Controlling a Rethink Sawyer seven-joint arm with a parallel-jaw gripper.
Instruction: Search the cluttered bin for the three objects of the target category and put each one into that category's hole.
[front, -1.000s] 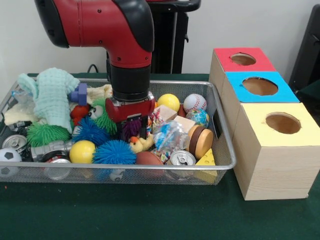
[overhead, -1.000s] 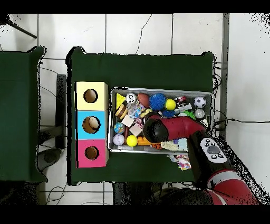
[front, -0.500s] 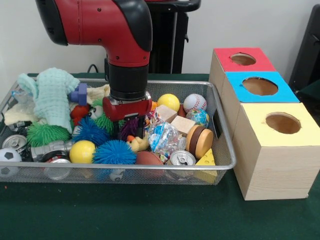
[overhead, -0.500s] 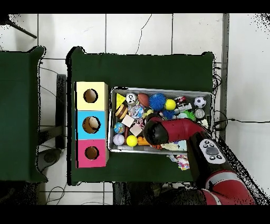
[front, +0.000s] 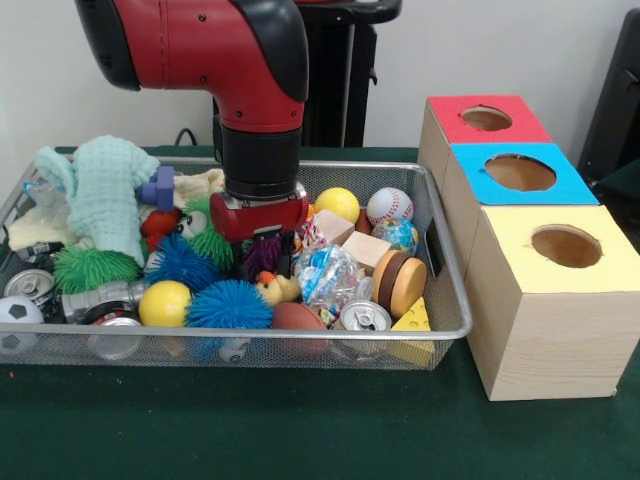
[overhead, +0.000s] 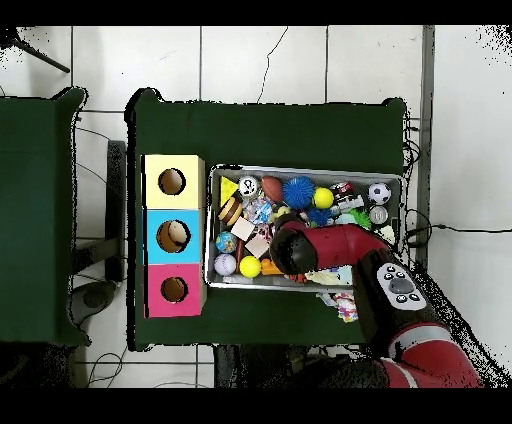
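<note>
The arm comes down into the bin (front: 440, 330), with the gripper (front: 262, 255) sunk among the toys near the bin's middle. Dark fingers show below the red wrist plate, but clutter hides their tips, so I cannot tell whether the jaws are spread or pressed on anything. In the overhead view the arm's black elbow covers the gripper entirely.

The duck (front: 277, 289) lies in the bin just in front of the gripper, toward the camera, yellow body and orange beak showing between a blue spiky ball (front: 229, 305) and a clear bag (front: 335, 274) of coloured bits. It looks free of the fingers, though contact cannot be ruled out. The other two target toys cannot be picked out from the heap in either view.

The red box (front: 455, 120) stands outside the bin, farthest from the camera in the row of three boxes, and its hole (front: 487, 119) looks dark and empty at the mouth. Whether anything has already dropped inside cannot be seen.

As a judgement, the task looks to be at an early stage: the duck is not yet lifted, nothing is in transit toward the red box, and grasping, carrying and dropping remain for it, then searching for the others
</note>
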